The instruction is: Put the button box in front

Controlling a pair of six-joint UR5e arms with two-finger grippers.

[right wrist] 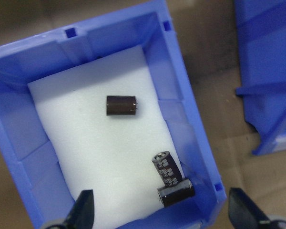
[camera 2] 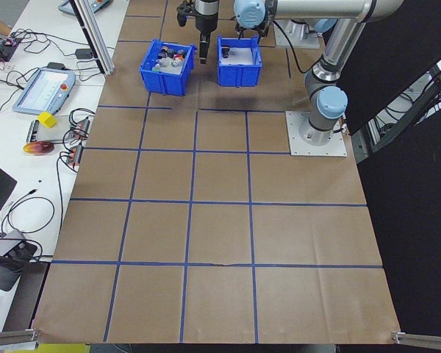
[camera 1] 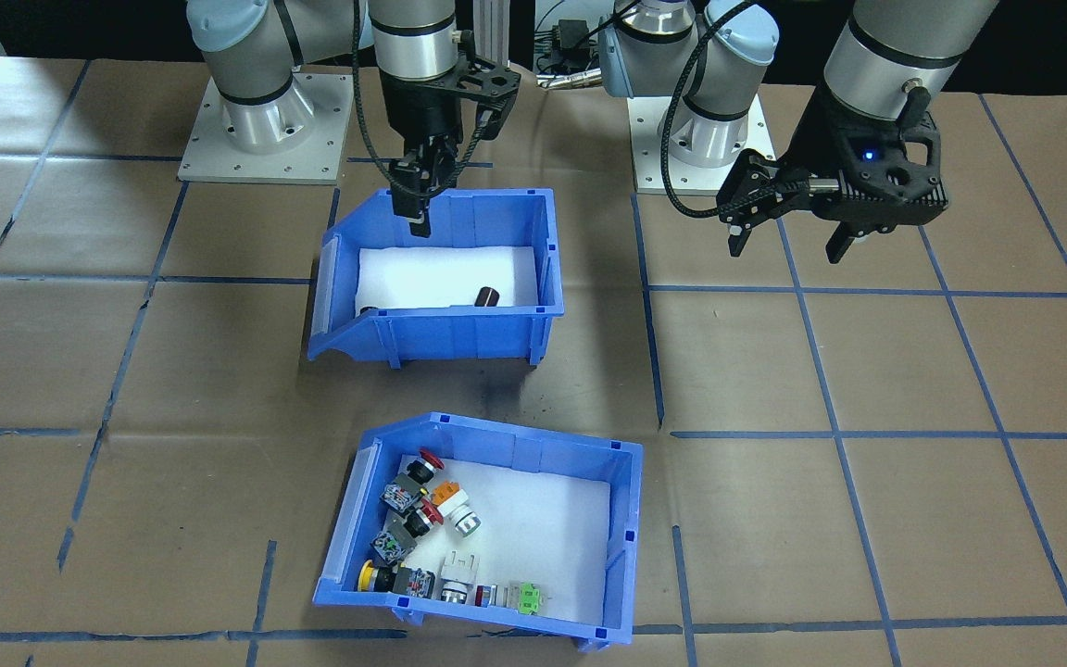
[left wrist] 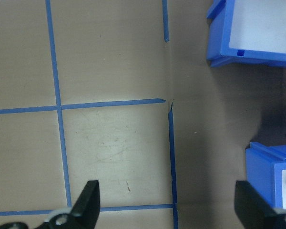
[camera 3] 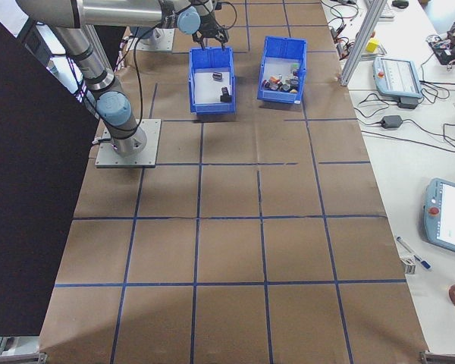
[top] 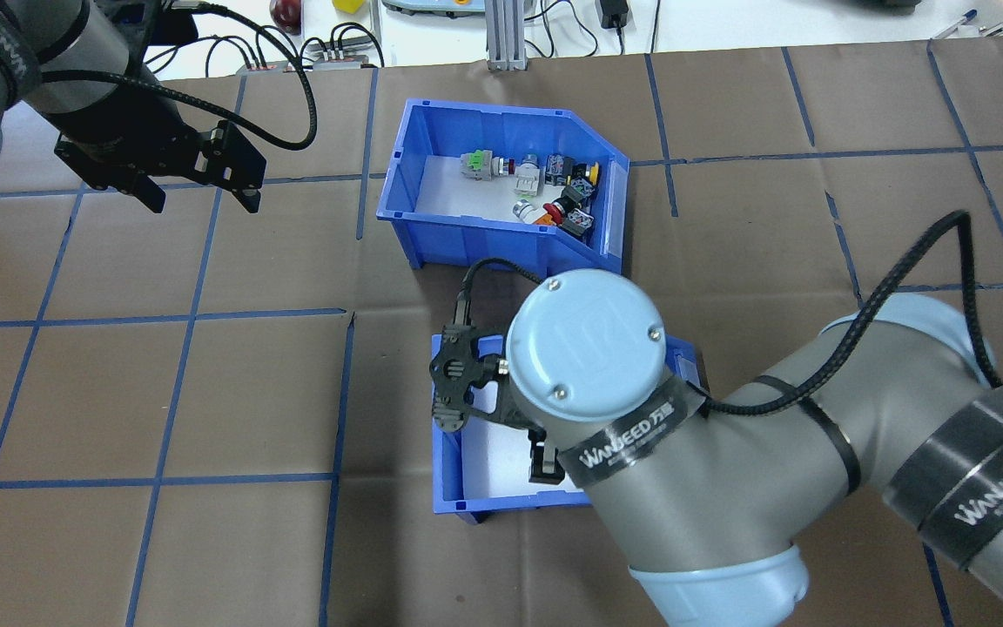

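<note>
Nearest me, my right end effector [camera 1: 420,206] hangs over the back wall of the blue bin with black cylinders [camera 1: 436,278], fingers spread wide and holding nothing; its wrist view looks straight down on three dark cylinders [right wrist: 120,105] lying on white foam. That is my main worry: this bin is the twin of the one I want, and closing here would move the wrong box.

To my left, my left end effector [camera 1: 782,239] hovers above bare table [camera 1: 913,371], also wide and empty, well apart from both bins. I judge it harmless where it is, though a sideways sweep could clip a bin wall.

Farther out sits the button box [camera 1: 487,533], on the far side of the cylinder bin from the robot, its red, yellow, orange and green switches [camera 1: 422,528] bunched toward one end. A grip on one wall could tilt it under that lopsided load and spill switches. Reaching it with the right arm also means clearing the nearer bin first; too low a pass would shove that bin into the button box.
</note>
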